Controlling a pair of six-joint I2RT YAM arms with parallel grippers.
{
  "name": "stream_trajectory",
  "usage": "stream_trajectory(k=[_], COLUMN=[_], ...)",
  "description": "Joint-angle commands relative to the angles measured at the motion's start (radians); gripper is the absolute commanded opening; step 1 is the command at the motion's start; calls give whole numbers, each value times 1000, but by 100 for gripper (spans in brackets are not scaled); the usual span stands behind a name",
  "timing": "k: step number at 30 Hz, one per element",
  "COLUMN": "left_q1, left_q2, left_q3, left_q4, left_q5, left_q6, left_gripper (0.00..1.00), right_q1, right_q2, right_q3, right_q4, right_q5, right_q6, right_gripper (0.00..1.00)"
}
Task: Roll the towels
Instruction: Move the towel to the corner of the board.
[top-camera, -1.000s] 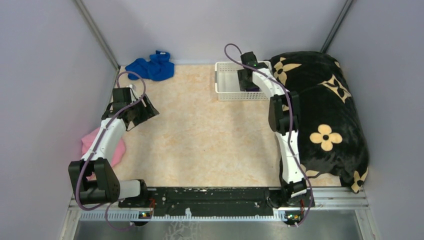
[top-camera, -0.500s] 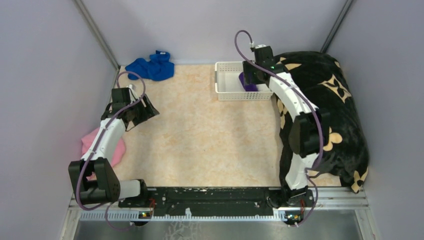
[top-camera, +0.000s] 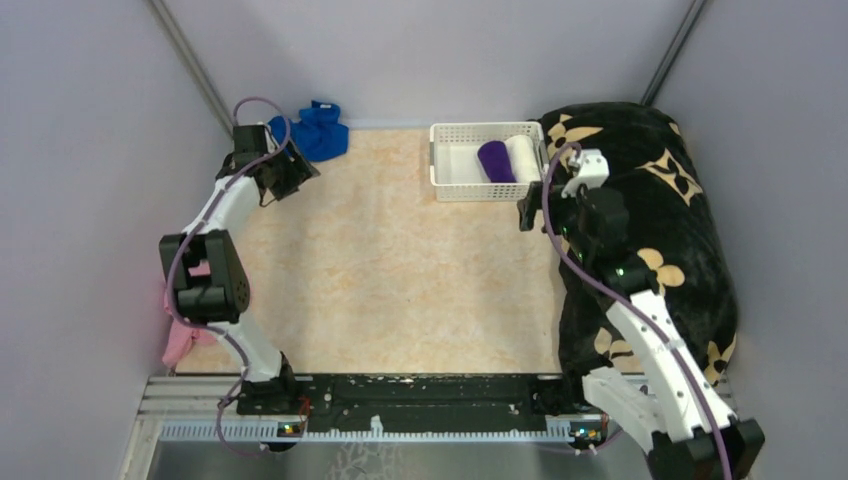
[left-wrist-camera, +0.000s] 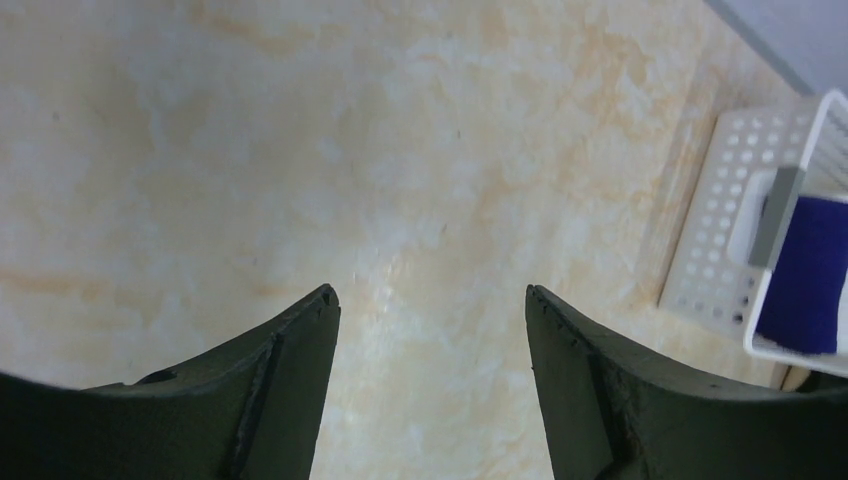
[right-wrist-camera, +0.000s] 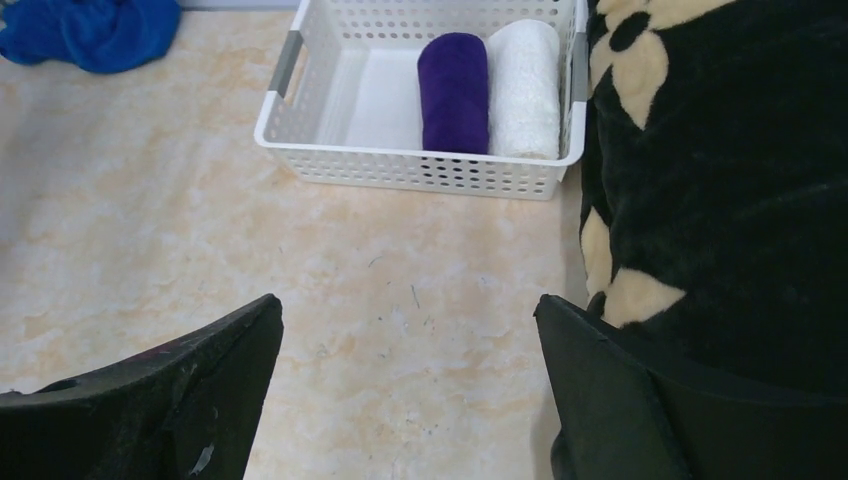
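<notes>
A dark purple towel (top-camera: 494, 160) (right-wrist-camera: 453, 90) and a cream-white towel (top-camera: 520, 155) (right-wrist-camera: 523, 90) lie rolled side by side in the right end of a white basket (top-camera: 452, 186) (right-wrist-camera: 400, 172). The bright blue towel (top-camera: 312, 132) (right-wrist-camera: 90, 30) sits crumpled in the back left corner. My right gripper (top-camera: 528, 212) (right-wrist-camera: 408, 298) hangs open over bare table just in front of the basket, beside the blanket. My left gripper (top-camera: 292, 178) (left-wrist-camera: 430, 292) is open and empty over the table, close to the blue towel. The left wrist view catches the purple roll (left-wrist-camera: 803, 290) at its right edge.
A big black plush blanket with beige flowers (top-camera: 650, 220) (right-wrist-camera: 740, 180) fills the right side, touching the basket's right end. A pink cloth (top-camera: 182, 340) lies at the left wall behind the left arm. Grey walls close in on three sides.
My right gripper has pulled back out of the basket and opened wide, leaving the purple roll beside the white one. My left arm has swung toward the back left corner, near the blue towel.
</notes>
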Motion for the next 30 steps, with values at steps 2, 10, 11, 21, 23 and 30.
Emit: stream_trajectory(k=[2,10,11,21,23,30], left_q1=[6,11,11,19,17,-36], left_q2=[247,597,631,818,777,383], left_q3=[237,572,610,745,677,242], left_q4=[99,183,182,223,250,289], left_q5=[-48,-164,-171,-104,-38,27], left_q6=[-71,-33,-31,-99,-96,-98], left_gripper=[74,71,70,31,16,0], right_q1=[-10,-9,-9,-9,-9,-9], right_q2=[-173,-209,-207,-192,-186,-141], right_q3=[-167,-213,-213,-217,-220,-211], right_q4=[146,134,129,102,103,84], right_q5=[-42,-114,-114,-132,-142,-206], right_q6=[65,79,74,64,65,84], right_gripper=[97,97,97,95,95,93])
